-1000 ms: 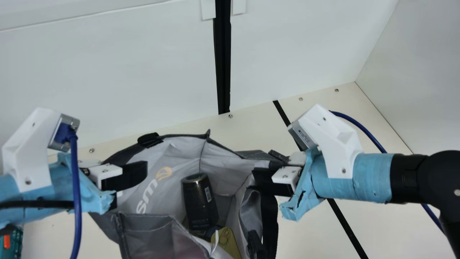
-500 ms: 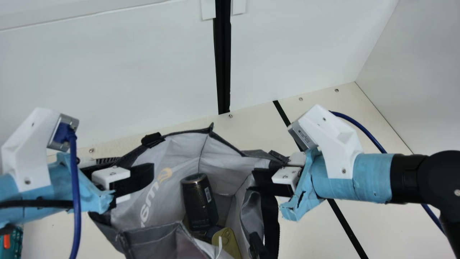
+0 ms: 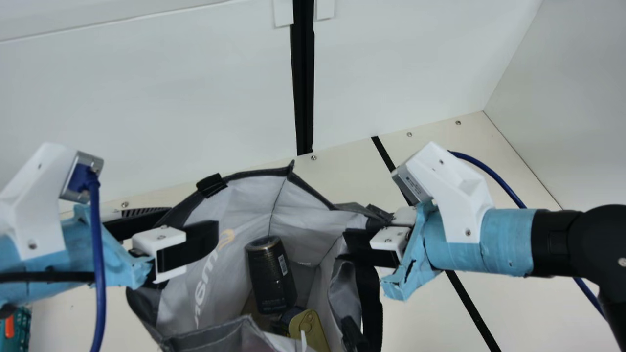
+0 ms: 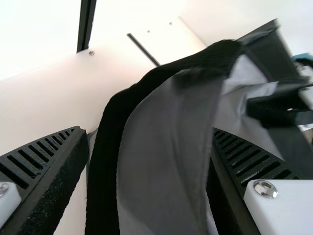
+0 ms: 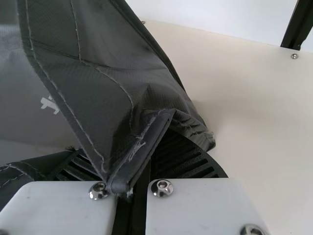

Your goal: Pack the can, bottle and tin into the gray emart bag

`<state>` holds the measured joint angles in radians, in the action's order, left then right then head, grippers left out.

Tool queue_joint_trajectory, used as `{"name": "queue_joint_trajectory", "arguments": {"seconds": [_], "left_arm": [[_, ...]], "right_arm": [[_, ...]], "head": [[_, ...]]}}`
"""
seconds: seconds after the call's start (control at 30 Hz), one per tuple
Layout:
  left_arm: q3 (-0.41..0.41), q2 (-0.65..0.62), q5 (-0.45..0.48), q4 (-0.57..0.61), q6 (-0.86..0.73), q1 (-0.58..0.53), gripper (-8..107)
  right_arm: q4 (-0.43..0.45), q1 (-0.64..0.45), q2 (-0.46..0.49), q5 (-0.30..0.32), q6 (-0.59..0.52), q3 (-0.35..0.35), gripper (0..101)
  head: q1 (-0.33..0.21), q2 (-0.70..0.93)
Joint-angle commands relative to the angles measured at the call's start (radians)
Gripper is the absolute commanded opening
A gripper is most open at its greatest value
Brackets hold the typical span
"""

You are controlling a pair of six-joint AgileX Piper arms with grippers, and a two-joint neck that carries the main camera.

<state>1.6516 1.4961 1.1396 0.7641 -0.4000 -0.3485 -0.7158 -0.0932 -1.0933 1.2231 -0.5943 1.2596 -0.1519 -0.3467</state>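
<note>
K: Left gripper (image 4: pixel 146 134): fingers spread, gap wider than 1.0 s ago. Black strap (image 4: pixel 108 147) and cloth between them, unclamped.

L: Meaning?

K: Left side of the gray bag (image 3: pixel 195 283) apparently released; rear rim has risen. Packing looks nearly done, release under way.

L: Contents, left to right?

K: Can (image 3: pixel 270 278): dark, cylindrical, shiny top, leaning slightly inside the bag. Next, dark blue item (image 3: pixel 289 315), mostly hidden; possibly the bottle, cannot confirm. Then tin (image 3: pixel 309 327): olive-gold, flat-faced, rounded corners, also inside.

L: Far right?

K: Right gripper (image 3: pixel 348 244) pinching the bag's right rim; judged next to let go.
</note>
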Motion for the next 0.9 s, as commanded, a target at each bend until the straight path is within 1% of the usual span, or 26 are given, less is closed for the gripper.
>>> {"name": "queue_joint_trajectory", "arguments": {"seconds": [0.0, 0.23, 0.5, 0.67, 0.87], "left_arm": [[0.001, -0.006, -0.008, 0.03, -0.012, 0.009, 90], [-0.003, -0.046, -0.032, 0.122, -0.067, 0.047, 90], [-0.023, -0.121, -0.049, 0.126, -0.076, 0.107, 90], [-0.044, -0.175, -0.058, 0.043, -0.034, 0.144, 90], [-0.071, -0.229, -0.054, -0.164, 0.069, 0.165, 90]], "right_arm": [[0.0, 0.0, 0.0, 0.0, 0.0, 0.0, 0], [0.0, 0.0, 0.0, 0.0, 0.0, 0.0, 0], [0.0, 0.0, 0.0, 0.0, 0.0, 0.0, 0], [0.0, 0.0, 0.0, 0.0, 0.0, 0.0, 0], [0.0, 0.0, 0.0, -0.001, 0.0, 0.0, 0]], "head": [[-0.023, -0.002], [-0.023, -0.002], [-0.023, -0.002], [-0.023, -0.002], [-0.023, -0.002]]}}
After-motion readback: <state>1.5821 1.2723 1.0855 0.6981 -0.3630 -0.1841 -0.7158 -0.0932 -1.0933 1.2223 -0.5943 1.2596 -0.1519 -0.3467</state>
